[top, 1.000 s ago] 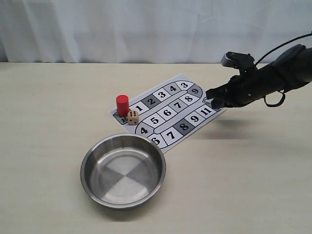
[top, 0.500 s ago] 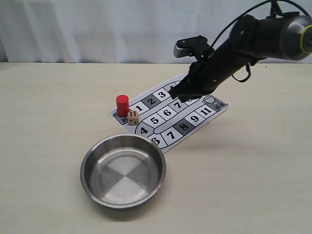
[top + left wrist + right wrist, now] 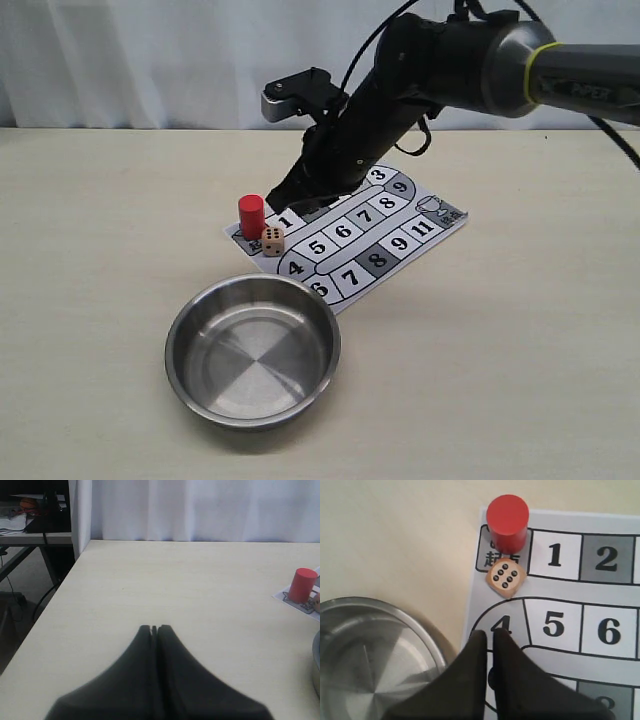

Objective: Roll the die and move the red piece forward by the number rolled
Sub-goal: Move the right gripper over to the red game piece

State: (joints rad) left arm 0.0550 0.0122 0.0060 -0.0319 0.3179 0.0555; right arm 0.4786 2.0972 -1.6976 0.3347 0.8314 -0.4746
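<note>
The right gripper (image 3: 486, 634) hung clenched and empty over the board (image 3: 615, 585), above its square 4. Just ahead of its tips lay the die (image 3: 505, 577), six up, with the red piece (image 3: 507, 517) just beyond it. The steel bowl (image 3: 410, 617) sat beside the gripper. The left gripper (image 3: 154, 629) was clenched too, holding nothing.

Count taken on one table (image 3: 100, 250). Die (image 3: 272, 239): one. Red piece (image 3: 251, 215): one. Round metal bowl (image 3: 253, 281): one. Printed game board sheet (image 3: 345, 240) with numbered squares: one. Black robot arm (image 3: 440, 60) seen in the exterior view: one.
</note>
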